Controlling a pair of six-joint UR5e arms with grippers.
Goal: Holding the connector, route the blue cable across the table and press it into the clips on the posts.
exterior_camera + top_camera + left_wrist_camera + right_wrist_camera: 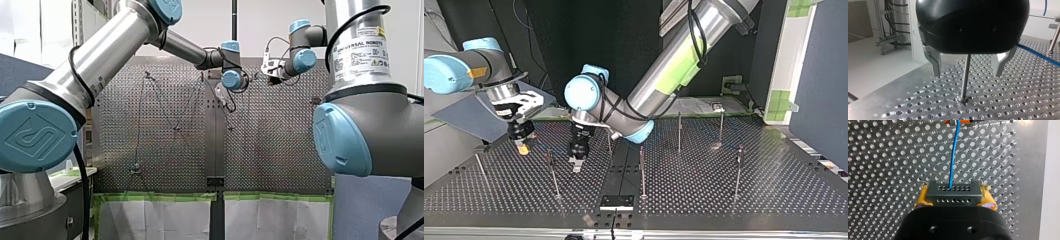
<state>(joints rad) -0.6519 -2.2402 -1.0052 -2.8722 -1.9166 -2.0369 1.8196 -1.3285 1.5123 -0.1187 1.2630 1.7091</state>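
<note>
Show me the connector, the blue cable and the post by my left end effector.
connector point(953, 194): right wrist view, dark front face.
blue cable point(953, 152): right wrist view, stretch ahead of connector.
post point(965, 75): left wrist view, mid shaft.

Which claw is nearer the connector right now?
Right. My right claw grips the connector between its yellow pads; my left claw stands open by a post, away from the connector.

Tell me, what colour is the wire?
Blue. The wire shows best in the right wrist view.
</note>
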